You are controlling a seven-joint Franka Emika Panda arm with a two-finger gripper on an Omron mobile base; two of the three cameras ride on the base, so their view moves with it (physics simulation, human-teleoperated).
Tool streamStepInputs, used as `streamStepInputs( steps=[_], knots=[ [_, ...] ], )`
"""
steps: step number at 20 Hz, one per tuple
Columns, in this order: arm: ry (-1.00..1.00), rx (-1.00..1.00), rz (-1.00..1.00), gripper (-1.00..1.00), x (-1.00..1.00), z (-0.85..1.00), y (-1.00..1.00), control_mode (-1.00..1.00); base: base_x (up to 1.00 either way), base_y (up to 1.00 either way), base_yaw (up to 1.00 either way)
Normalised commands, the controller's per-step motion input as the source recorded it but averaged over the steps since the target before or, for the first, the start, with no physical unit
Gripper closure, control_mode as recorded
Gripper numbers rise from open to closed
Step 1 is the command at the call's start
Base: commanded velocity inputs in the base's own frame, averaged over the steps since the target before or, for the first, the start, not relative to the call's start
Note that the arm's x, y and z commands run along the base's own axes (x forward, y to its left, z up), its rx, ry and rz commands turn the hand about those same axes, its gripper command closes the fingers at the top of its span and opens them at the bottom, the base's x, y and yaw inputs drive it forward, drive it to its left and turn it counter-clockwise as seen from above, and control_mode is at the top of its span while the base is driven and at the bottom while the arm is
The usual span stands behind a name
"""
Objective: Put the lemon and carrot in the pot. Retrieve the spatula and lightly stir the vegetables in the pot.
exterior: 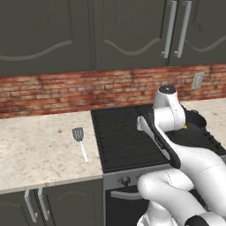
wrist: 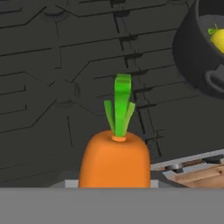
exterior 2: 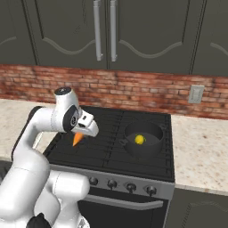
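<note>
I have the carrot (wrist: 114, 155) clenched in the tool (exterior 2: 79, 136): in the hand view the orange body sits at the bottom centre with its green tuft pointing up the frame, and in the right base view its orange tip hangs below the white hand at centre left, clear of the black stovetop (exterior 2: 107, 133). The lemon (exterior 2: 140, 139) already lies inside the pot (exterior 2: 143, 139), just right of centre in the right base view and at the upper right corner of the hand view. The spatula (exterior: 79, 140) rests on the counter (exterior: 39, 145) at the left of the left base view, well apart from the stove. The step in hand, as I judge it, is the carry — moving the carrot across to the pot. I would hold the present height until the carrot is above the pot's opening, since its tip hangs lowest and could catch the near rim. I would bring the pot mouth toward the centre of the hand view before lowering, then descend until the tip is below the rim and only then release — a drop from height could bounce the carrot out or knock the lemon. I would aim beside the lemon, not on it. The grip must stay firm throughout the traverse.
</note>
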Motion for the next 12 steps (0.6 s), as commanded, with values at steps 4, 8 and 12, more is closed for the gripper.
streamStepInputs(
  steps=[4,8,12],
  knots=[
    [0.07,0.21,0.00,1.00,0.57,-0.09,-1.00,-1.00,0.00,0.00,0.00],
    [0.07,0.20,0.00,1.00,0.68,-0.01,-1.00,-1.00,0.00,0.00,0.00],
    [0.06,0.09,0.00,1.00,0.54,0.00,-1.00,-1.00,0.00,0.00,0.00]
  ],
)
